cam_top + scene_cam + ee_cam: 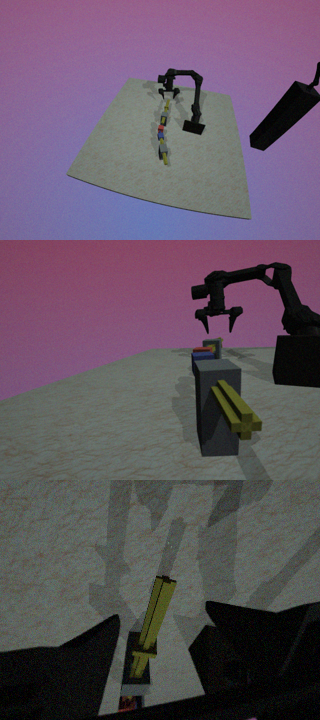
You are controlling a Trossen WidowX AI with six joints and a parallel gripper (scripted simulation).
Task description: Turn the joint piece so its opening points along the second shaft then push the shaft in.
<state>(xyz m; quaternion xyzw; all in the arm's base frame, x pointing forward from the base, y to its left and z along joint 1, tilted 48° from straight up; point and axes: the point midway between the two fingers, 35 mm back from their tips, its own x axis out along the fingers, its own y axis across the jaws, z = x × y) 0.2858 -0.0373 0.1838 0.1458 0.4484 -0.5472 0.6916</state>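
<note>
The second shaft (167,102) (157,610) is yellow, has a collar and passes through the rear grey block (164,114) (218,351) (136,689). The red joint piece (161,127) (202,349) (128,703) faces the shaft's inner end, with a small gap between them. It is hinged to a blue part (160,136) (202,355) on the first shaft (165,158) (233,404), which runs through the front grey block (163,148) (218,365). My gripper (168,98) (219,332) (163,611) is open and empty, above the second shaft's outer end.
The arm's black base (193,127) (297,361) stands to the right of the row of blocks. A long black box (283,116) is beyond the right edge of the pale table top (116,155) (103,407).
</note>
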